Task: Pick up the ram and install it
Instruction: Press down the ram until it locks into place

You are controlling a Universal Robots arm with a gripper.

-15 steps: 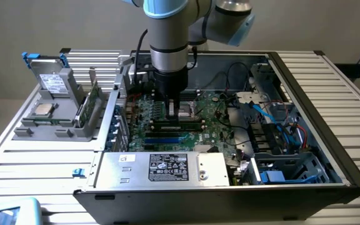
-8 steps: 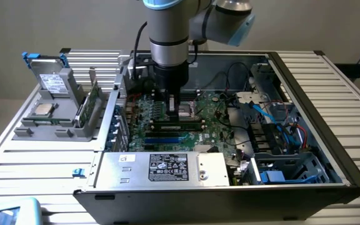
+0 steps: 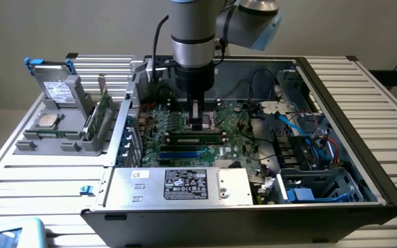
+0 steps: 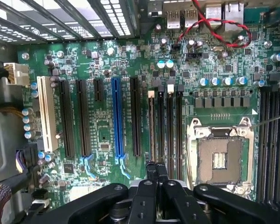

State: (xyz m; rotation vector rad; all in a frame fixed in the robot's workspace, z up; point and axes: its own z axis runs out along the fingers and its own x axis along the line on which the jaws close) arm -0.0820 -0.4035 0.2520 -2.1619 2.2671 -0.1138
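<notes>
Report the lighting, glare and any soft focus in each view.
Exterior view: even room light, the case interior in shade around the motherboard, pale sheen on the power supply's metal. Wrist view: bright, washed-out glare through the case's slats, the gripper close and soft-edged, the motherboard evenly lit and crisp.

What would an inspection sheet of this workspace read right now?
Surface: slatted metal table carrying an open computer case.
Job's things: ram lies along a motherboard slot, directly under the pincer.
Clutter: gray holder with a drive and a silver chip.
Grippers: pincer lowered at the ram.
Cables: red-black twisted wires; blue cables.
Surroundings: plain wall.
</notes>
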